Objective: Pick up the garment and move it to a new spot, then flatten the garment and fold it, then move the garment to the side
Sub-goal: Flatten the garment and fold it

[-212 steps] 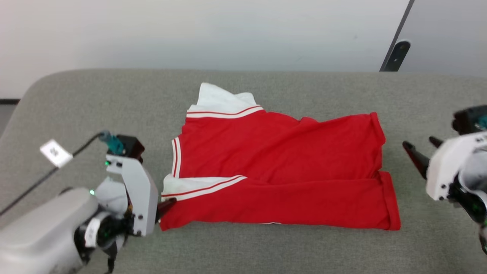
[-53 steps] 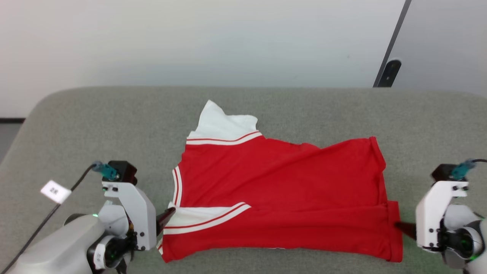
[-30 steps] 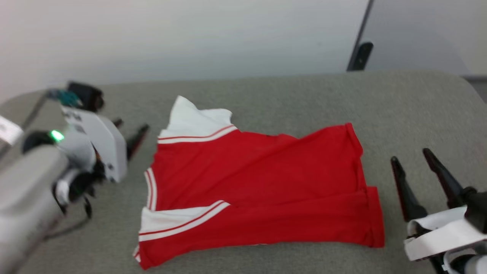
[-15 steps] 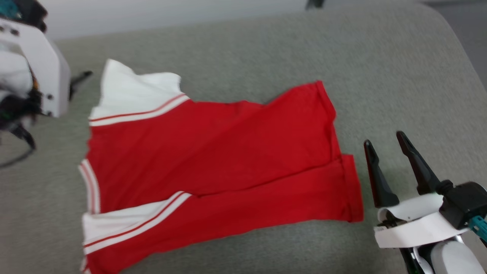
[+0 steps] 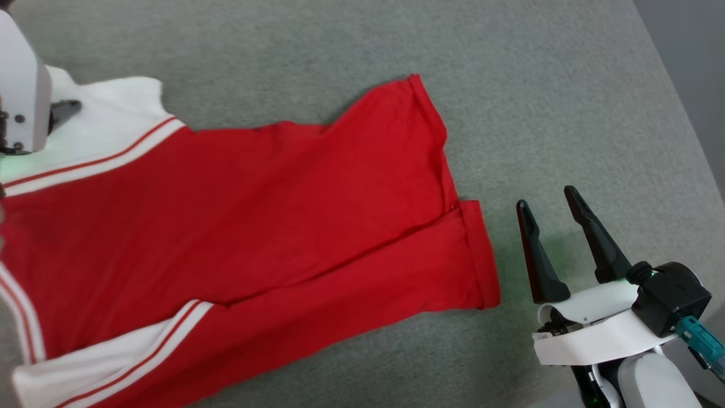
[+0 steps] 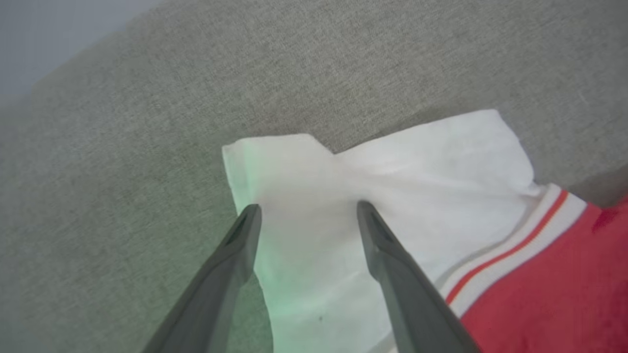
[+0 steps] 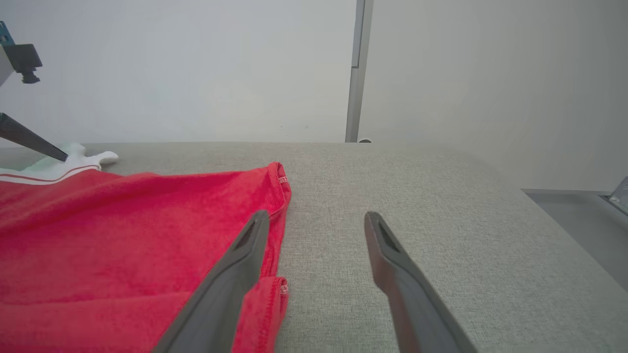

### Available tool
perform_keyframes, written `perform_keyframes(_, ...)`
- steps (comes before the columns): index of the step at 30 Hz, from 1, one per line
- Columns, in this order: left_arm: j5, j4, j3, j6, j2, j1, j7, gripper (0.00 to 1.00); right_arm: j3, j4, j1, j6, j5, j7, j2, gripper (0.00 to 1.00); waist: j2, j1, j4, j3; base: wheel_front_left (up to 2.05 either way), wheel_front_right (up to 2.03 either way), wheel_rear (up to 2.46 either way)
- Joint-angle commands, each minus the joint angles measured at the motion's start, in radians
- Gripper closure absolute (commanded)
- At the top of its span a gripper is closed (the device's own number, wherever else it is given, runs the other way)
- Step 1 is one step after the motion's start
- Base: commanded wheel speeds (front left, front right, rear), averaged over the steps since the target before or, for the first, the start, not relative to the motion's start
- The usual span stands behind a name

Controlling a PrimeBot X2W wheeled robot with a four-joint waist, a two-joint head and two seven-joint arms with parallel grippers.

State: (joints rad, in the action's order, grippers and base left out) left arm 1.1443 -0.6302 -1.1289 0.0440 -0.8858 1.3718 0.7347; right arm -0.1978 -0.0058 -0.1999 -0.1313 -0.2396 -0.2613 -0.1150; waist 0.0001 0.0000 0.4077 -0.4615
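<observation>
The red garment lies folded on the grey cushion, its white sleeve at the far left and a second white striped band near the front. My left gripper hovers open over the white sleeve, a finger either side of its outer corner; its white housing shows at the head view's top left. My right gripper stands open just right of the garment's red hem, holding nothing. In the right wrist view the hem lies beside my left finger.
The grey upholstered cushion stretches wide to the right of the garment, its edge dropping off at the far right. A pale wall with a dark vertical strip stands behind the cushion.
The head camera has tilted down and swung right. My left gripper moved from the front sleeve to the far white sleeve. My right gripper left the hem.
</observation>
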Motion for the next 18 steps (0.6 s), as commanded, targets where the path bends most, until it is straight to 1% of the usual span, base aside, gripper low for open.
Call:
perform_keyframes(1, -0.001, -0.008, -0.002, 0.003, -0.003, 0.01, 0.002, 0.0, -0.002, 0.003, -0.011, 0.001, 0.002, -0.005, 0.006, 0.0, -0.0001, 0.0, 0.039, -0.039, 0.0, 0.0, 0.0)
perform_keyframes(9, -0.022, -0.052, -0.033, 0.009, -0.003, -0.008, 0.03, 0.0, -0.001, 0.009, -0.018, 0.001, 0.0, -0.005, 0.014, 0.0, -0.0001, 0.0, 0.045, -0.049, 0.0, 0.0, 0.0)
perform_keyframes(15, -0.031, -0.088, -0.06, -0.009, -0.005, -0.024, 0.082, 0.0, -0.006, 0.019, -0.028, 0.001, 0.002, -0.005, 0.013, 0.0, -0.0001, 0.0, 0.042, -0.054, 0.0, 0.0, 0.0)
perform_keyframes(16, -0.023, -0.096, -0.064, -0.015, -0.003, -0.03, 0.1, 0.02, -0.008, 0.022, -0.031, 0.001, 0.0, -0.005, 0.012, 0.0, -0.0001, 0.0, 0.042, -0.054, 0.0, 0.0, 0.0)
perform_keyframes(17, -0.017, -0.101, -0.066, -0.016, 0.001, -0.036, 0.111, 0.13, -0.009, 0.023, -0.034, 0.001, -0.002, -0.005, 0.012, 0.0, -0.0001, 0.0, 0.042, -0.053, 0.0, 0.0, 0.0)
perform_keyframes(18, -0.013, -0.105, -0.066, -0.024, 0.006, -0.041, 0.122, 0.16, -0.01, 0.025, -0.035, 0.001, -0.003, -0.005, 0.012, 0.0, -0.0001, 0.0, 0.042, -0.054, 0.0, 0.0, 0.0)
